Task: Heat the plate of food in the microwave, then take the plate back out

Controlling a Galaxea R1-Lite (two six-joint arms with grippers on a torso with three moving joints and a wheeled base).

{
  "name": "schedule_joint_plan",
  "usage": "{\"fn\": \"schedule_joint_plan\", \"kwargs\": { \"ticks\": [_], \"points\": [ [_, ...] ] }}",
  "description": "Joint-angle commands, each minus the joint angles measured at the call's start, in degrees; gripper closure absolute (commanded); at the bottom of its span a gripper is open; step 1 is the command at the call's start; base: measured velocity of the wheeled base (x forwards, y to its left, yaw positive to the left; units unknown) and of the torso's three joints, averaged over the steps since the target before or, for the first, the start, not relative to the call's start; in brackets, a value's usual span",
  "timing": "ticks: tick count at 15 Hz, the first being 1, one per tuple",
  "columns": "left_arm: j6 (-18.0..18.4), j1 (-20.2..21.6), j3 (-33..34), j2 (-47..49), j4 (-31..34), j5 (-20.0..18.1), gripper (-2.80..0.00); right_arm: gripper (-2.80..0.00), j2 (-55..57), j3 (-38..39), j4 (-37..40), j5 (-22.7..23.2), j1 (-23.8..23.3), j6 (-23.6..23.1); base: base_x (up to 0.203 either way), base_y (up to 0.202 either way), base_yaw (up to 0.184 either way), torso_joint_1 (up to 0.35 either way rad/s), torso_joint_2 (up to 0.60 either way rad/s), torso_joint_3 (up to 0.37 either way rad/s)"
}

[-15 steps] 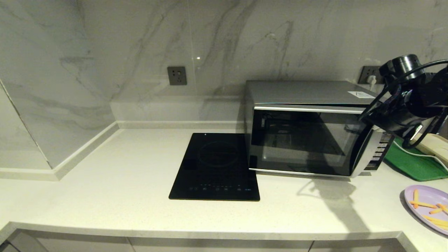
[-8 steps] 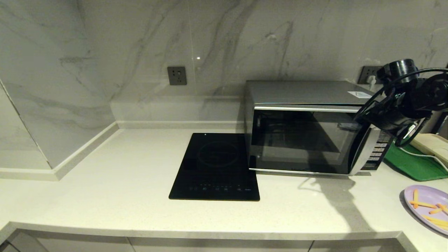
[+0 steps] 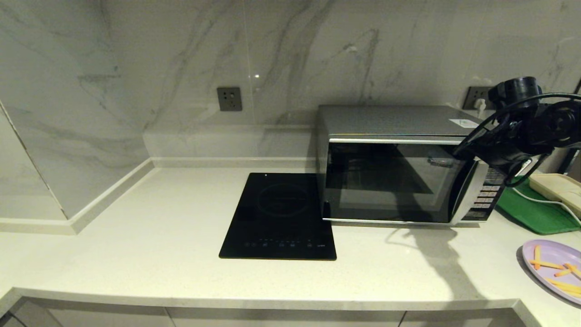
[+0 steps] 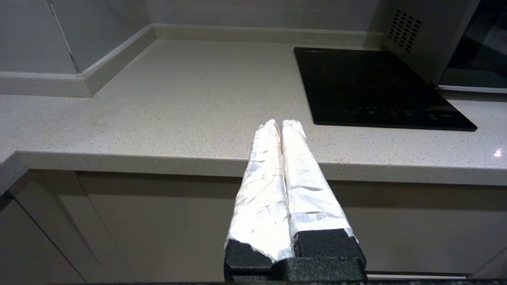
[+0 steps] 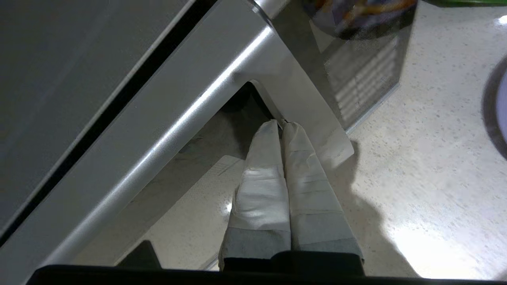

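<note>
The silver microwave stands at the back right of the counter, its dark glass door almost flush with the body. My right gripper is shut and empty, its wrapped tips pressed against the door's silver edge near the upper right corner, beside the button panel. In the head view the black right arm hides those tips. The lilac plate of food with orange sticks lies on the counter at the front right, apart from both grippers. My left gripper is shut and empty, parked well above counter height before the counter's front edge.
A flat black induction cooktop lies just left of the microwave. A green tray with a beige device and a white cable sits right of it. Wall sockets are behind. Marble walls close the back and left.
The microwave door has swung from slightly ajar to nearly shut. My right arm has moved back towards the microwave with it. The plate has not moved.
</note>
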Motion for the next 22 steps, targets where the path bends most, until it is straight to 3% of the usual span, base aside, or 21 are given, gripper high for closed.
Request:
{"fn": "schedule_joint_plan", "kwargs": {
  "ticks": [1, 7, 10, 12, 17, 22],
  "points": [
    [-0.04, 0.02, 0.01, 0.0, -0.02, -0.02, 0.0, 0.0, 0.72, 0.4, -0.91, 0.07, 0.08, 0.26, 0.0, 0.0, 0.0, 0.0, 0.0, 0.0],
    [-0.04, 0.02, 0.01, 0.0, -0.02, -0.02, 0.0, 0.0, -0.9, 1.25, -3.35, 1.65, 0.1, 0.19, 0.0, 0.0, 0.0, 0.0, 0.0, 0.0],
    [-0.04, 0.02, 0.01, 0.0, -0.02, -0.02, 0.0, 0.0, -7.07, 5.35, -3.16, 2.38, 0.13, -1.16, 0.0, 0.0, 0.0, 0.0, 0.0, 0.0],
    [-0.04, 0.02, 0.01, 0.0, -0.02, -0.02, 0.0, 0.0, -14.31, 9.45, -2.07, 5.46, 0.25, -2.72, 0.0, 0.0, 0.0, 0.0, 0.0, 0.0],
    [-0.04, 0.02, 0.01, 0.0, -0.02, 0.06, 0.0, 0.0, -37.28, 14.41, 17.09, 15.68, 0.72, -9.52, 0.0, 0.0, 0.0, 0.0, 0.0, 0.0],
    [-0.04, 0.02, 0.01, 0.0, -0.02, -0.02, 0.0, 0.0, -61.24, 13.53, 39.8, 18.56, 0.9, -17.97, 0.0, 0.0, 0.0, 0.0, 0.0, 0.0]
  ]
}}
